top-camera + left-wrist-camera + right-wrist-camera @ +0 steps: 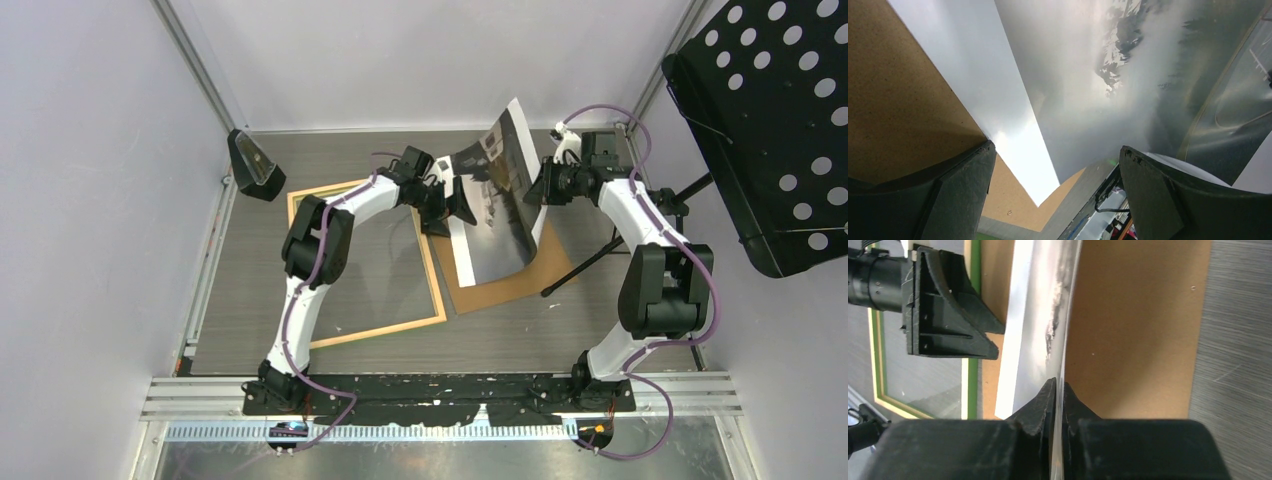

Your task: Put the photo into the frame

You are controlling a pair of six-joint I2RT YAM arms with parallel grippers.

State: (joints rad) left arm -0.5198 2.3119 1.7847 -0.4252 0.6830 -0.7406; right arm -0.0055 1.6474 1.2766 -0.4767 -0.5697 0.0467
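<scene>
The photo (500,195) is a glossy grey mountain print with white bands, lifted and curled above the brown hardboard sheet (510,285). My right gripper (540,188) is shut on its right edge, and the right wrist view shows the fingertips (1059,384) pinching the photo (1033,330) edge-on. My left gripper (450,200) is open at the photo's left edge. In the left wrist view its fingers (1057,150) stand wide apart with the photo (1088,100) ahead of them, not gripped. The frame (380,330) lies flat to the left, and its green face (972,390) shows in the right wrist view.
The hardboard also shows in the left wrist view (898,100) and the right wrist view (1133,330). A black perforated panel (770,130) on a thin stand (580,270) hangs over the right side. A black wedge-shaped object (255,165) sits at the back left. Walls enclose the table.
</scene>
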